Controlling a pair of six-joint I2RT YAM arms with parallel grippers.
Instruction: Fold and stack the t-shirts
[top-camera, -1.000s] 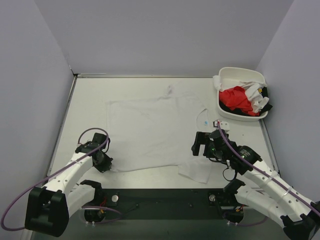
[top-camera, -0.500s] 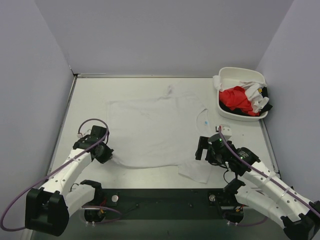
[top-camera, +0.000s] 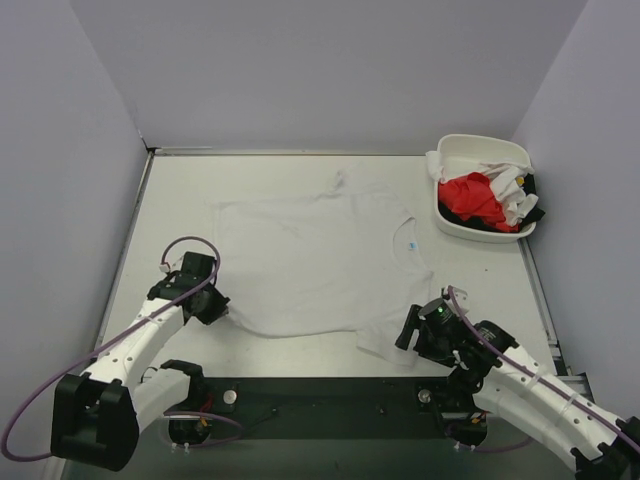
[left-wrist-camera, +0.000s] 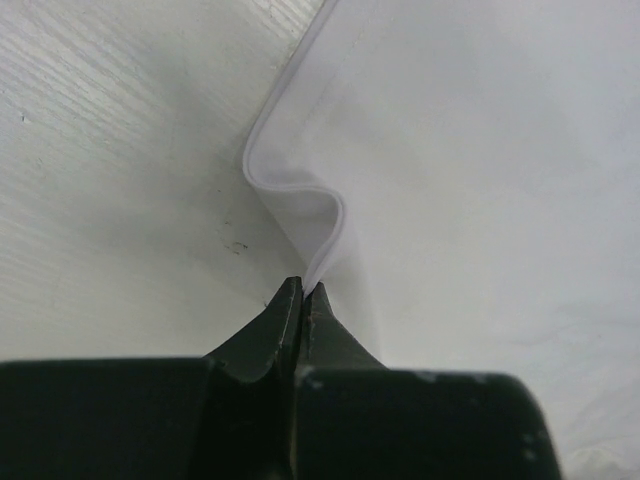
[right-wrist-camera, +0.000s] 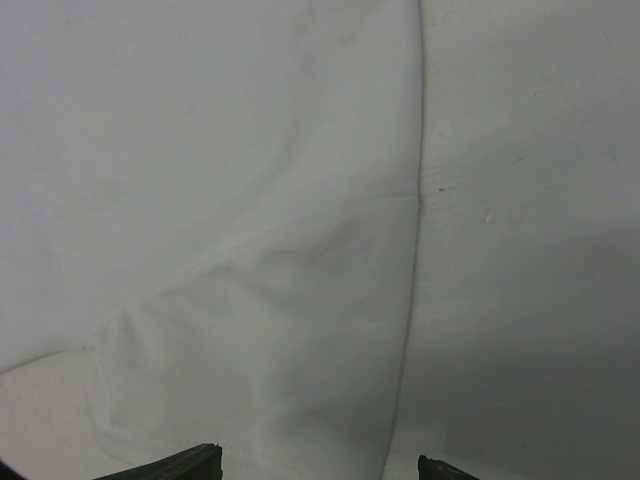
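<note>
**While spread flat on the surface (top-camera: 170, 200), nipped at one hem corner: white t-shirt (top-camera: 310, 265)**

Where laid out, fills the middle of the surface. Collar to the right w/ small blue label (top-camera: 411, 245) showing inside it, hem to the left. Mostly smooth, w/ faint creases toward the far edge. Near-right sleeve (top-camera: 385, 340) flopped out toward the near edge.

Clamped at the near-left hem corner by the left pincer (top-camera: 224, 311), tips pressed fully together on the cloth. In the left wrist view: black fingertips (left-wrist-camera: 285, 310) meeting on a thin edge of hem, w/ the cloth raised into a small S-shaped curl just ahead of them and bare surface off to the left.

Hanging low over the near-right sleeve: right pincer (top-camera: 405, 335), jaws apart, nothing gripped. In the right wrist view: only the two fingertips (right-wrist-camera: 190, 462) at the bottom edge, well apart, w/ sleeve cloth and a seam line running up from between them. Contact w/ the cloth: can't tell.

At the far right corner, apart from the spread tee: white rounded tub (top-camera: 470, 140). Bunched inside it, a bright red t-shirt (top-camera: 468, 197), w/ other white t-shirts (top-camera: 505, 180) crumpled beside it and draped over the rim. Also a dark bit (top-camera: 532, 210) at the tub's right edge, too small to identify.
</note>
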